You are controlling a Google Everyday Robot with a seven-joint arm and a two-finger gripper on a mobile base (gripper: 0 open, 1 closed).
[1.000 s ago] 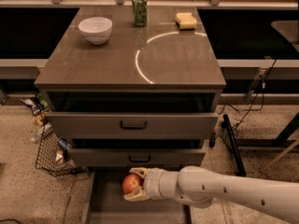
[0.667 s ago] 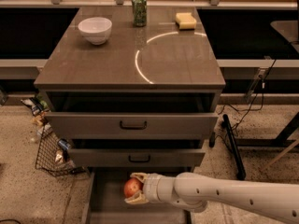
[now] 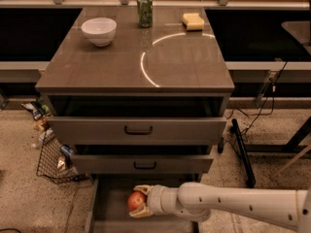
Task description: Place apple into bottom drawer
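So the gripper (image 3: 138, 201) is down at the near edge of the scene, right in front of the cabinet (image 3: 146, 72), and it's got the apple (image 3: 135, 201) pinched between its two tan fingers (image 3: 142, 190), one finger on the far side of the fruit and one on the near side. The white arm (image 3: 228, 207) comes in from the right, lying pretty much flat across the bottom of the view. The apple is red-orange with a bit of shine, and it sits over the floor of the bottom drawer (image 3: 112, 198), which is pulled out toward the near side. Whether the apple is actually touching the drawer floor or hanging just above it, no way to tell from this angle. It's nearer the left wall of the drawer than the right wall. Above that, the middle drawer (image 3: 112, 165) and the top drawer (image 3: 97, 130) are both pulled out a little, each with a dark handle on its front. Up on the cabinet top there's a white bowl (image 3: 99, 30) at the far left, a green can (image 3: 145, 9) standing upright at the far middle, and a yellow sponge (image 3: 193, 21) at the far right, all well apart from each other. A wire basket (image 3: 52, 159) with some junk in it sits on the floor just left of the cabinet.
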